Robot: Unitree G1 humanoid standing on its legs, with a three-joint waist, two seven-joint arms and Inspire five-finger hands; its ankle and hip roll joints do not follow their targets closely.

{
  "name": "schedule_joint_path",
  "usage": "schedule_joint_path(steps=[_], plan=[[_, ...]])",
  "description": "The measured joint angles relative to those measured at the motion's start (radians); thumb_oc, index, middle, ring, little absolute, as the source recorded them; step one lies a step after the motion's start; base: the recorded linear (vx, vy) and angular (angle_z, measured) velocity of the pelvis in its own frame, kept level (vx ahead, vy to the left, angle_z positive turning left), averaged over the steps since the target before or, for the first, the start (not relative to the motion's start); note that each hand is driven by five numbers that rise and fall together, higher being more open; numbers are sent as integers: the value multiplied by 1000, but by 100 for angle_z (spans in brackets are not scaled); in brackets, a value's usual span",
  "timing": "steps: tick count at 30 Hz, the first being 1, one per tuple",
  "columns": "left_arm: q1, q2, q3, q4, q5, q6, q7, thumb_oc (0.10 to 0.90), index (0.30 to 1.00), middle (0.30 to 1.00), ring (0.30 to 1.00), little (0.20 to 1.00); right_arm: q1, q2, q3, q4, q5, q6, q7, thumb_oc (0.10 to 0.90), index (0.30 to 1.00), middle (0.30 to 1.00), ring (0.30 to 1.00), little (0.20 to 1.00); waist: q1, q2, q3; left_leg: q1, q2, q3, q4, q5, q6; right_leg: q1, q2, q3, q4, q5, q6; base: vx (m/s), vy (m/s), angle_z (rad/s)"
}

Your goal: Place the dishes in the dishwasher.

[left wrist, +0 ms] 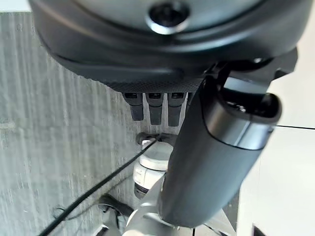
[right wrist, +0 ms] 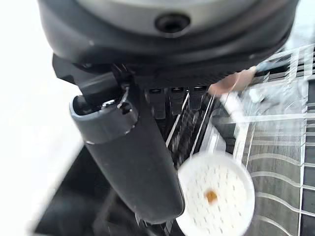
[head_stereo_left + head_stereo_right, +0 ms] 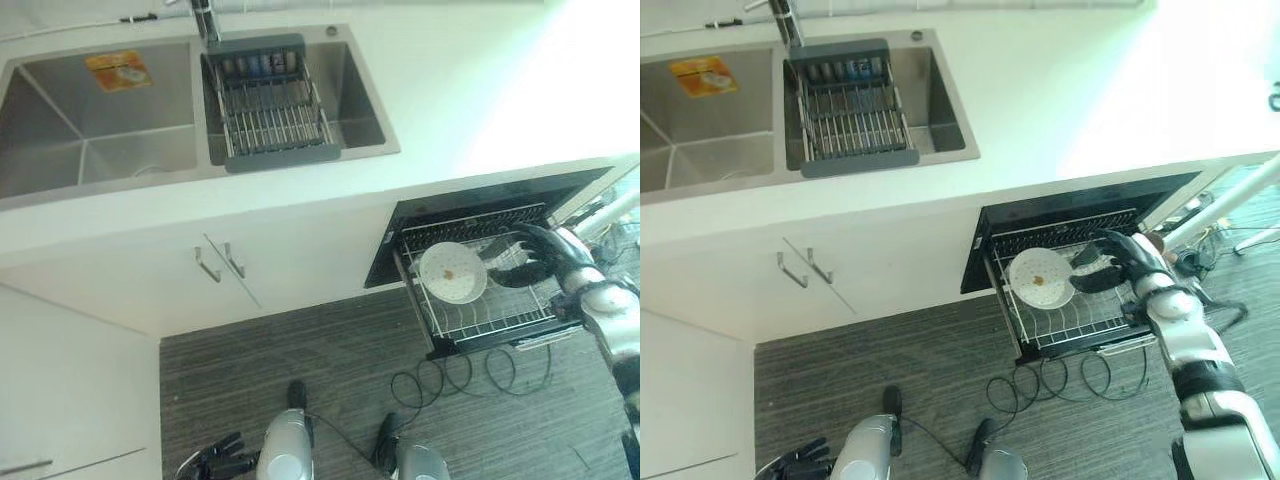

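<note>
At the bottom left of the left eye view, the left robot hand (image 3: 212,460) hangs low over the grey striped floor (image 3: 330,350); its wrist view shows the fingers (image 1: 155,105) relaxed and holding nothing.

At the right of the frame, the dishwasher (image 3: 480,205) stands open under the surface (image 3: 450,90), its wire rack (image 3: 500,320) pulled out over the floor. A white plate (image 3: 452,272) with a small brown spot at its centre sits in the left half of the rack, leaning among the wires. The right robot hand (image 3: 535,258) reaches in from the lower right and hovers over the rack just beside the plate, on its right. Its fingers are spread and lightly bent, with the thumb (image 2: 133,157) standing out towards the plate; in the right wrist view the plate lies clear of the fingers (image 2: 174,103), apart from them, so the robot hand grips nothing.

Left of the dishwasher, in mid-frame, white cupboard doors carry two metal handles (image 3: 220,262).

Farthest off, at the upper left, a steel double sink (image 3: 110,140) is set into the white surface. A grey drying rack (image 3: 270,110) spans its right basin, with a row of small items at its far end too small to make out. An orange sticker (image 3: 118,70) marks the left basin, and the tap (image 3: 205,20) rises between the two.
</note>
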Motion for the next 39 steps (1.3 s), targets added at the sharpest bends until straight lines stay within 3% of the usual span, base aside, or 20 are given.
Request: schedule_joint_path(steps=[2,4,5,6,10,11,13,16,17,18,21,26,27,28,30,32,35,39], plan=[[24,-17,28,44,6,-1,18,800,900,900,900,900,104,10,-95,-9,48,25,-47,800,900,900,900,900,-46,-11,-46,12,3,16,24,-26,2,25,2,9,-20,7,10,94,75,-23],[38,-22,40,84,8,-11,26,800,900,900,900,900,181,83,-232,-32,118,55,-106,800,900,900,900,900,-74,-12,-78,25,7,31,35,-43,2,37,5,19,-27,7,10,52,43,-27],[42,-24,38,91,7,-16,28,800,900,900,900,900,187,84,-236,-29,144,74,-136,800,900,900,900,900,-95,-11,-87,30,8,46,37,-47,1,33,8,32,-28,9,11,50,32,-30],[40,-27,39,104,10,-24,29,800,900,900,900,900,212,97,-258,-26,166,78,-158,800,900,900,900,900,-122,-5,-91,33,10,46,37,-48,1,37,9,32,-33,11,13,51,24,-22],[46,-61,48,155,27,-44,31,800,900,900,900,900,287,190,-332,31,335,134,-206,800,900,900,900,900,-152,31,-125,69,29,71,36,-72,-17,51,19,58,-35,-1,10,61,-14,-19],[44,-64,47,170,28,-44,31,800,900,900,900,900,295,206,-342,71,387,148,-211,748,822,822,822,822,-154,38,-135,74,32,73,35,-73,-19,53,21,60,-34,-4,12,81,-38,-12],[45,-75,37,178,28,-51,34,800,900,900,900,900,302,216,-339,163,507,214,-234,400,300,300,300,300,-151,48,-147,78,36,72,35,-73,-20,51,22,60,-20,-14,14,74,-58,-2],[51,-90,23,183,30,-51,48,800,900,900,900,900,298,269,-339,286,771,261,-246,400,300,300,300,300,-140,66,-164,81,47,63,30,-66,-27,43,25,54,12,-36,10,86,-86,5],[51,-89,23,186,34,-51,49,800,900,900,900,900,295,286,-341,300,804,273,-239,400,300,300,300,300,-136,76,-171,83,49,63,29,-66,-28,40,26,55,20,-41,10,102,-109,1],[49,-86,16,203,36,-52,50,800,900,900,900,900,281,303,-344,390,888,290,-210,400,300,300,300,300,-122,70,-179,85,54,62,26,-64,-31,38,29,54,28,-47,7,89,-125,1],[43,-82,6,242,48,-57,45,800,900,900,900,900,237,328,-353,653,1091,409,-158,400,300,300,300,300,-89,71,-199,90,54,48,12,-47,-38,41,31,39,42,-64,0,62,-83,12],[57,-86,5,257,76,-57,27,800,900,900,900,900,214,310,-360,674,1167,436,-133,400,300,300,300,300,-66,101,-197,90,50,34,4,-42,-40,43,28,25,54,-76,4,48,-61,13],[68,-88,6,248,77,-47,27,800,900,900,900,900,149,286,-360,677,1170,430,-130,400,300,300,300,300,-43,134,-190,77,42,14,-4,-33,-48,25,21,12,88,-95,-3,-102,-29,32],[74,-89,6,239,77,-42,27,800,900,900,900,900,129,282,-360,677,1172,428,-130,400,300,300,300,300,-38,148,-188,76,40,11,-5,-29,-54,24,22,7,90,-99,-8,-200,20,23],[47,-92,-18,139,74,-14,28,800,900,900,900,900,49,264,-292,655,1175,374,-146,400,300,300,300,300,0,179,-148,-22,35,-11,4,6,-54,-66,24,3,147,-97,-13,-161,29,23],[-37,-96,-52,80,58,-26,26,800,900,900,900,900,-28,184,-296,669,1185,357,-149,400,300,300,300,300,10,204,-45,-75,17,-67,-44,73,-48,-122,4,-40,152,-79,-31,-35,-4,60],[-64,-95,-55,91,46,16,30,800,900,900,900,900,-126,156,-317,673,1184,303,-206,400,300,300,300,300,25,214,28,-81,15,-75,-50,65,-50,-122,-1,-53,170,-95,-32,-54,-28,16],[-84,-88,-74,63,22,27,51,800,900,900,900,900,-257,104,-241,689,1204,276,-258,400,300,300,300,300,48,220,88,-131,-12,-128,-67,63,-42,-151,-14,-91,137,-61,-31,-41,0,25]])
